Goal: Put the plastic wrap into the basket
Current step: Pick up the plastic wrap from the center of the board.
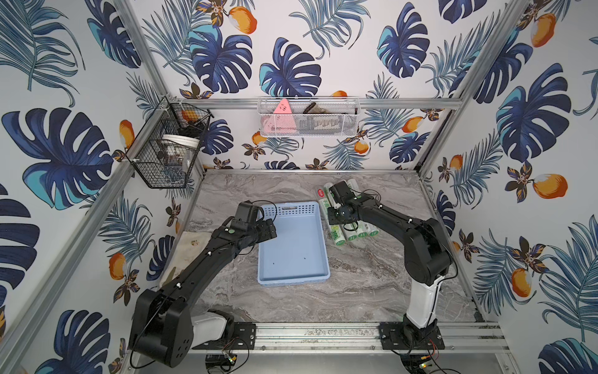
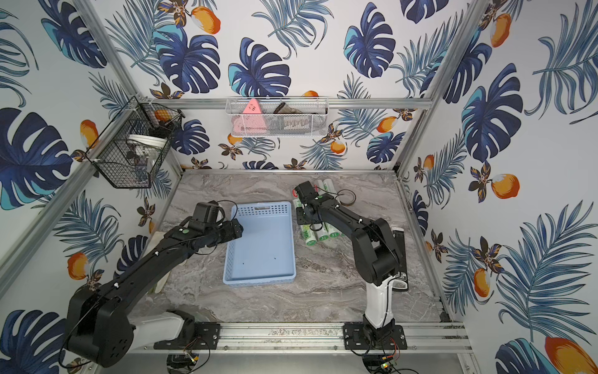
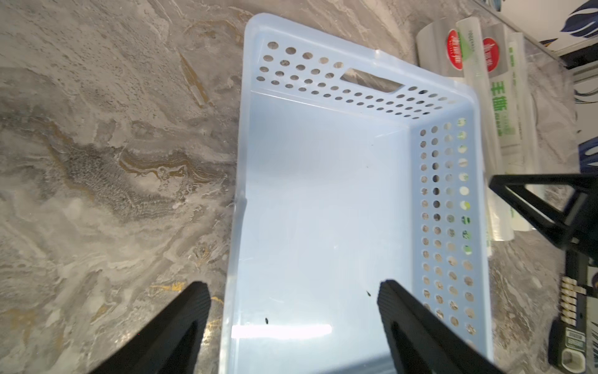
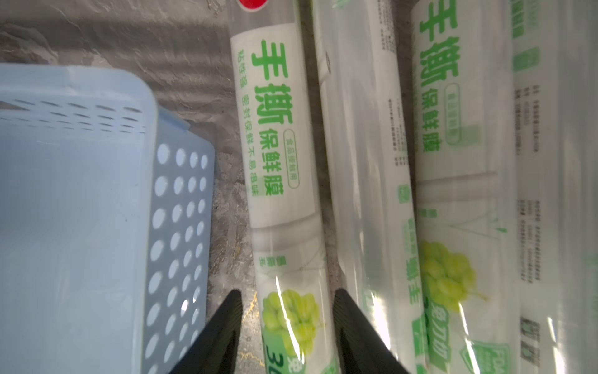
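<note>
Four plastic wrap rolls (image 1: 351, 233) lie just right of the one basket (image 1: 293, 246); the right gripper (image 4: 288, 293) is part open over the roll nearest the basket. The left gripper (image 3: 293, 285) gapes empty over the basket's left rim. One tape ring (image 2: 355, 196) lies right of the rolls.

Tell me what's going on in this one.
The right tool is part open over the roll nearest the basket. That roll lies beside three other rolls on the table. The basket is empty. The left tool hangs open across the basket's side wall.

Four plastic wrap rolls (image 1: 352, 233) lie just beside the light-blue basket (image 1: 293, 246).
</note>
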